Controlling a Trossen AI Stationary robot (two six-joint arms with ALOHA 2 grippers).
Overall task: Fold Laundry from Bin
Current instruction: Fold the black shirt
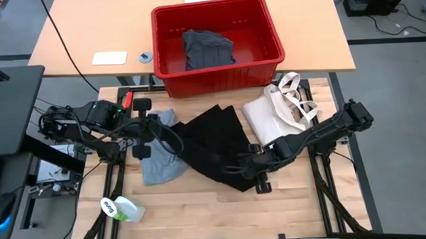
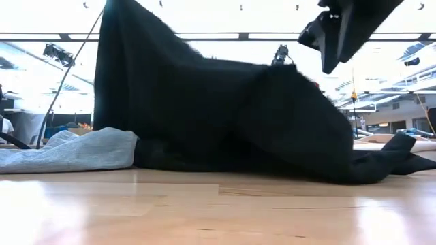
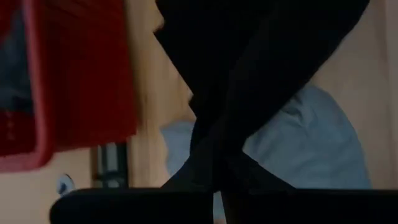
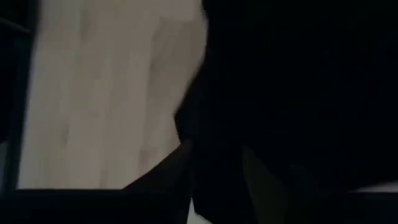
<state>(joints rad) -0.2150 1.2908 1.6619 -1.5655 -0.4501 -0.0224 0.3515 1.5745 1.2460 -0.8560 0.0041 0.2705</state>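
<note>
A large black garment (image 1: 214, 144) lies across the table's middle, its left end lifted by my shut left gripper (image 1: 155, 127). In the low view it rises as a dark sheet (image 2: 204, 102) toward the upper left. Beneath its left part, a light grey T-shirt (image 1: 161, 164) rests flat on the wood. My right gripper (image 1: 256, 168) hovers over the black garment's near right part, and in the low view it (image 2: 334, 41) stands just above the cloth. The red bin (image 1: 218, 69) stands at the far edge with a dark garment (image 1: 207, 49) inside. My left gripper holds the black garment at its left end (image 1: 166, 129), coming from the table's left and slanting down. The fingers themselves are hidden by cloth and blur. The cloth (image 3: 249, 93) hangs below the gripper, and the rest drapes down onto the table and the T-shirt.
A cream tote bag (image 1: 280, 113) lies right of the black garment, near the bin. A white and green bottle (image 1: 120, 208) lies at the near left. Bare wood (image 1: 223, 215) stretches along the near edge.
</note>
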